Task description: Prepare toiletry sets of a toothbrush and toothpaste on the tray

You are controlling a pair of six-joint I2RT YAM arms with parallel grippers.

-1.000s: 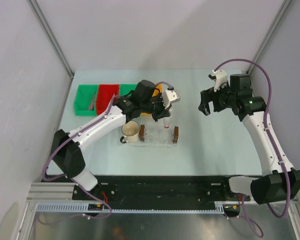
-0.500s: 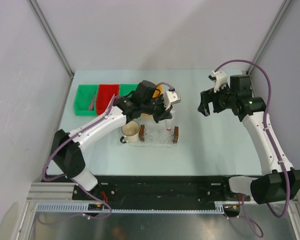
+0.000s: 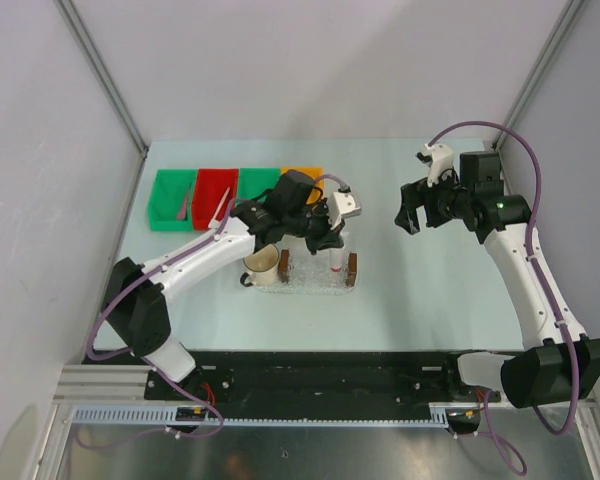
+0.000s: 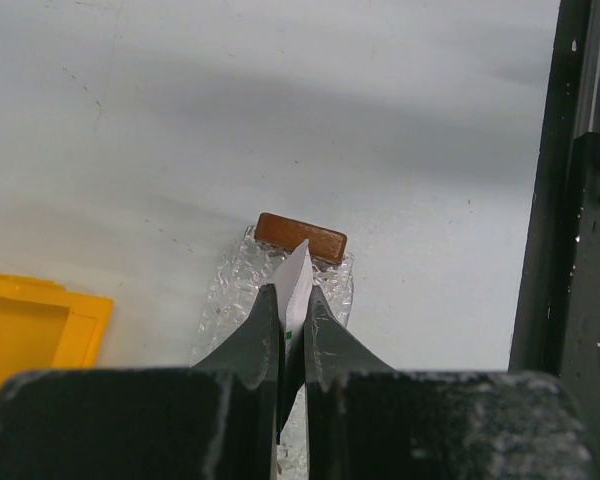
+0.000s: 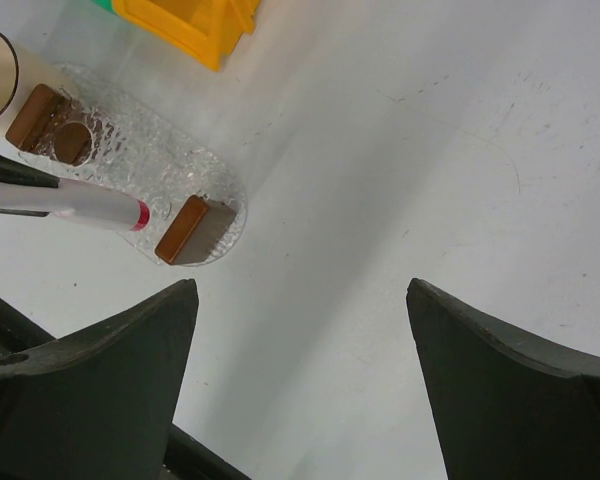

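My left gripper [image 3: 330, 238] is shut on the flat end of the toothpaste [image 3: 336, 256], a pale pink tube with a red cap pointing down. It hangs just over the right part of the clear tray [image 3: 315, 281], near the right brown block [image 3: 352, 266]. In the left wrist view the tube's flat end [image 4: 298, 270] sticks out between the shut fingers [image 4: 263, 320], above the tray [image 4: 230, 290]. The right wrist view shows the tube [image 5: 85, 205] over the tray [image 5: 130, 150]. My right gripper [image 3: 408, 215] is open and empty, off to the tray's right [image 5: 300, 290]. A slim white stick, maybe a toothbrush [image 3: 220, 207], lies in the red bin.
A cream cup [image 3: 261, 263] stands against the tray's left end. Green [image 3: 170, 200], red [image 3: 208, 190], green [image 3: 258, 181] and orange [image 3: 302, 172] bins line the back left. Another pale stick [image 3: 187, 204] lies in the left green bin.
My left gripper has swung a little forward and right with the toothpaste, uncovering the orange bin. The tube now hangs lower over the tray. The right arm has not moved.
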